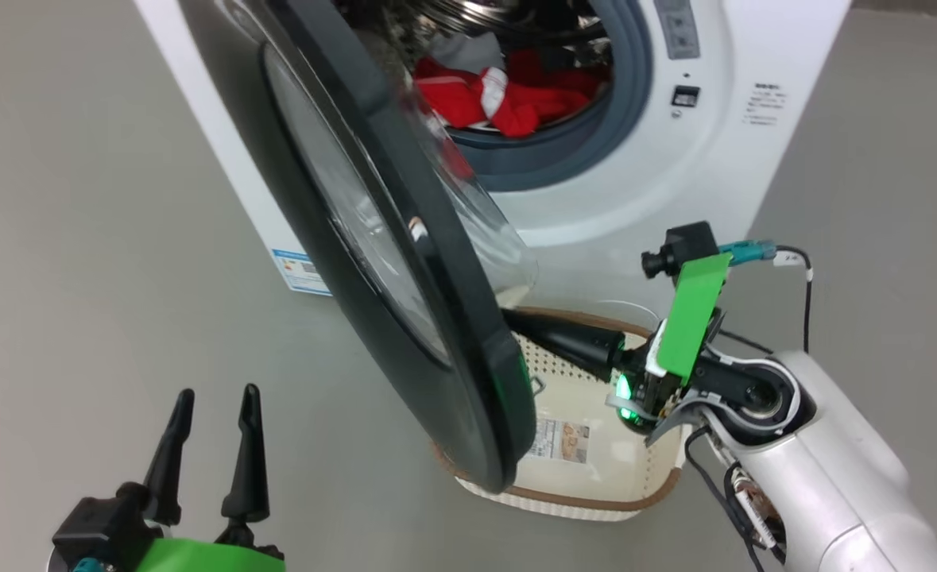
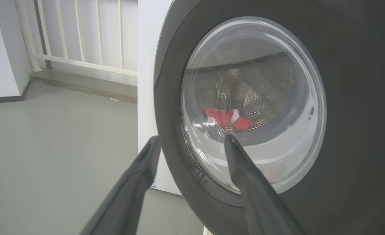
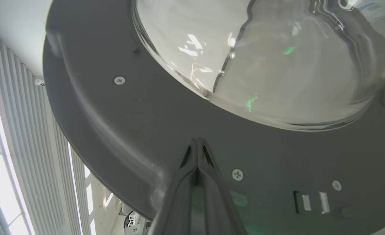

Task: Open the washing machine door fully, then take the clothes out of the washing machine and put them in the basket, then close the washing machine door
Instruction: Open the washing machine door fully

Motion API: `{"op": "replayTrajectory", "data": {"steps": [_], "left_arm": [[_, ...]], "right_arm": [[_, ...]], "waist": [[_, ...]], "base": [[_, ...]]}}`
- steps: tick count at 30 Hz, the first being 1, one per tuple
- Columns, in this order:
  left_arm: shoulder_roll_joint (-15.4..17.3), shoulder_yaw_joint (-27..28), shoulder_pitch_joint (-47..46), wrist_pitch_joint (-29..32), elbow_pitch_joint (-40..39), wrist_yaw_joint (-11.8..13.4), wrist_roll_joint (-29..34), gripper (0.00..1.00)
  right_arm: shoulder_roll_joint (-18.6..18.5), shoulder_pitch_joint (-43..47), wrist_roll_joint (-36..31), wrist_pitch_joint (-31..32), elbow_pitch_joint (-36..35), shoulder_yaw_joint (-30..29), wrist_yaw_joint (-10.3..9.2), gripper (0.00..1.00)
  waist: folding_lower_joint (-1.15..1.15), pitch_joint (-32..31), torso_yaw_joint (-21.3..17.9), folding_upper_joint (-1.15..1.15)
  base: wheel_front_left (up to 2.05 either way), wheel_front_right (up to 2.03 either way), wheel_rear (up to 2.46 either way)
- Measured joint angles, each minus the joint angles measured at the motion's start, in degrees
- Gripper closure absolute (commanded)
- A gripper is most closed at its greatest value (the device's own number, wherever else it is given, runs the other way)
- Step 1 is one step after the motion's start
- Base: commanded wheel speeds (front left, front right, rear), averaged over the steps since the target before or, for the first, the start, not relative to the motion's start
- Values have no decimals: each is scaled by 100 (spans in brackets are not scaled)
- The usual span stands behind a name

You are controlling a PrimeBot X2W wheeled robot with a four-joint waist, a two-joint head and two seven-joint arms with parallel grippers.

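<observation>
The washing machine [image 1: 722,159] stands at the top, and its door [image 1: 404,302] hangs partly swung out, edge-on to me. Red clothes [image 1: 508,99] with white trim lie in the drum. Below the door the basket [image 1: 595,485] sits on the floor. My right gripper [image 1: 516,319] reaches over the basket, shut with nothing in it; its tip [image 3: 197,140] is right at the door's dark inner face [image 3: 130,124], below the glass bowl [image 3: 261,65]. My left gripper [image 1: 218,392] is open and holds nothing at the lower left. It [image 2: 191,138] faces the door's outer side [image 2: 342,98], where the clothes [image 2: 228,119] show through the glass.
Grey floor lies open to the left of the machine. A white railing [image 2: 81,32] and a low step run behind it. A blue-edged label [image 1: 301,270] is stuck low on the machine's side. A black cable [image 1: 806,294] loops off my right wrist.
</observation>
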Motion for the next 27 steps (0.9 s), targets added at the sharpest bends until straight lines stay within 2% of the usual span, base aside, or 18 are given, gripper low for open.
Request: {"op": "replayTrajectory", "data": {"steps": [18, 27], "left_arm": [[15, -67, 273, 0, 88, -26, 148, 0], [20, 42, 407, 0, -194, 33, 145, 0]], "right_arm": [[20, 520, 530, -410, -53, 688, 0, 100], [25, 372, 670, -479, 90, 1096, 0, 100]], "waist": [[0, -628, 992, 0], [0, -592, 1204, 0]], "base": [[0, 0, 0], [0, 0, 0]]}}
